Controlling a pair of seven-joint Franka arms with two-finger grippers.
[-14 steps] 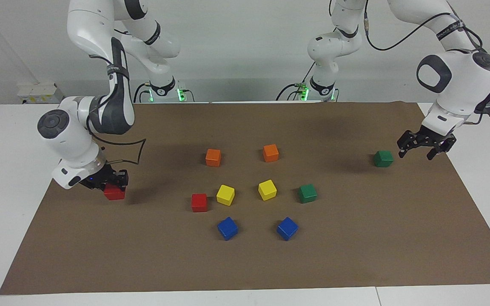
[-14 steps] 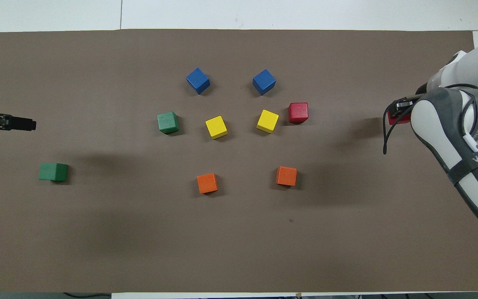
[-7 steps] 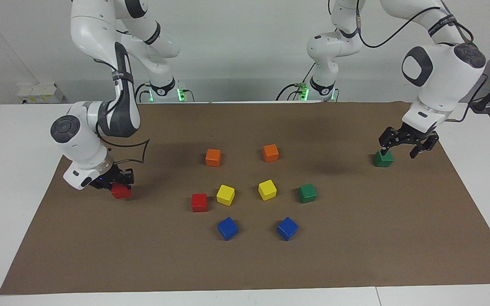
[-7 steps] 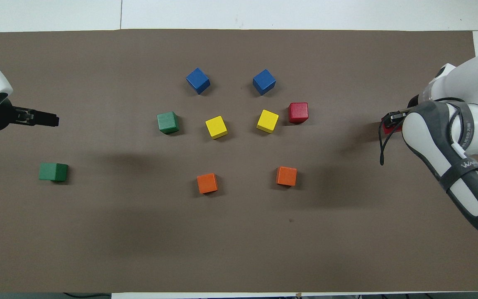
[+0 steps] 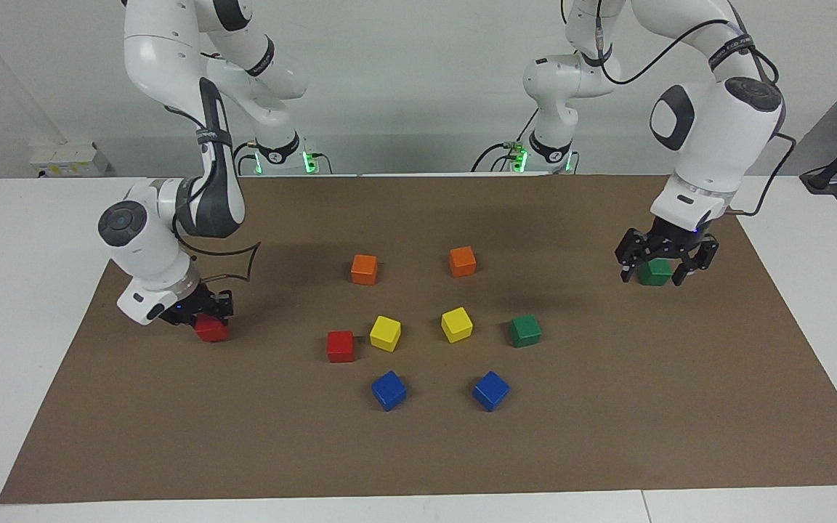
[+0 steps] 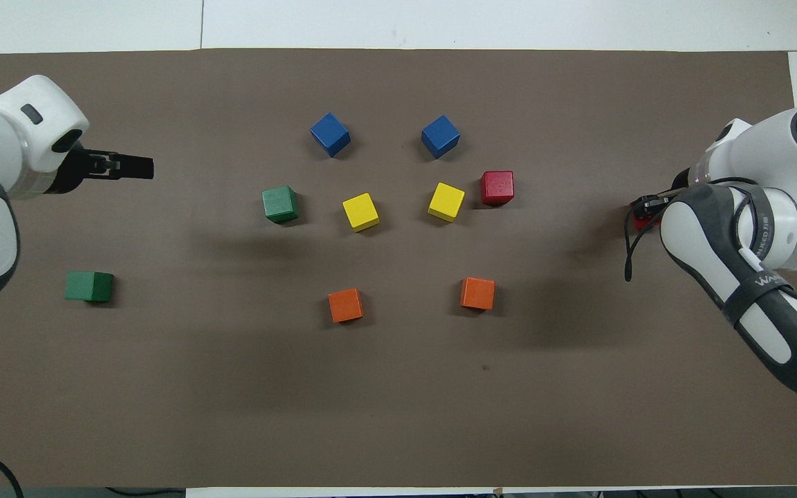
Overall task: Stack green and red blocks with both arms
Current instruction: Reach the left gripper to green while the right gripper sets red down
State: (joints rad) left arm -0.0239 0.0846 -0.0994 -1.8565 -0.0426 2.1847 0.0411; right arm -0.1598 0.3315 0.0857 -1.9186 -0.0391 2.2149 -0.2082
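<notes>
My right gripper (image 5: 209, 319) is shut on a red block (image 5: 212, 330) just above the mat at the right arm's end; in the overhead view only a sliver of that block (image 6: 639, 213) shows past the gripper (image 6: 647, 206) and forearm. A second red block (image 5: 340, 346) (image 6: 497, 188) rests beside a yellow one. My left gripper (image 5: 654, 270) (image 6: 137, 166) hangs open and empty in the air at the left arm's end. In the facing view its fingers frame a green block (image 5: 656, 273), but the overhead view shows that block (image 6: 88, 286) apart from it. Another green block (image 5: 525, 330) (image 6: 280, 204) sits mid-mat.
Two yellow cubes (image 5: 385, 333) (image 5: 456, 324), two blue cubes (image 5: 389, 390) (image 5: 491, 390) and two orange cubes (image 5: 364, 269) (image 5: 463, 261) ring the middle of the brown mat (image 5: 607, 421). White table borders the mat.
My left gripper swung in from the table's end toward the green block, still open. My right gripper carried its red block a little toward the middle.
</notes>
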